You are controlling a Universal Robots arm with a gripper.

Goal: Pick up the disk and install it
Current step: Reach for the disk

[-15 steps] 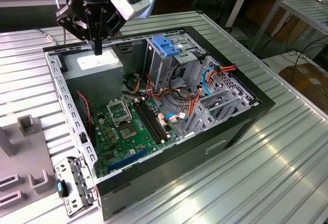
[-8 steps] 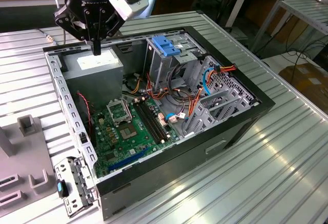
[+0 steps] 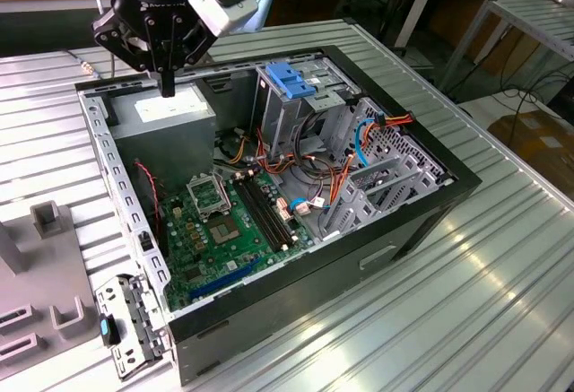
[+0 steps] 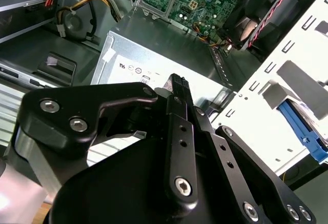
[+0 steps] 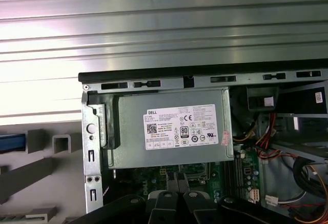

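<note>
My black gripper [image 3: 167,87] hangs over the back corner of the open computer case [image 3: 459,179], on the exterior view's left. Its fingers are shut together with nothing between them. The tip sits just above the grey power-supply box [image 3: 170,116] with the white sticker. In the second wrist view the closed fingers [image 4: 178,88] point down at that box [image 4: 138,55]. The disk's grey body is partly in view. A blue strip [image 5: 11,142] lies among grey holders outside the case, and it is the disk's rail.
A metal drive cage with a blue latch piece [image 3: 289,78] stands at the case's back. The green motherboard [image 3: 224,222] and loose orange, red and blue cables [image 3: 336,172] fill the case floor. Grey holder blocks [image 3: 45,220] stand on the ribbed table outside.
</note>
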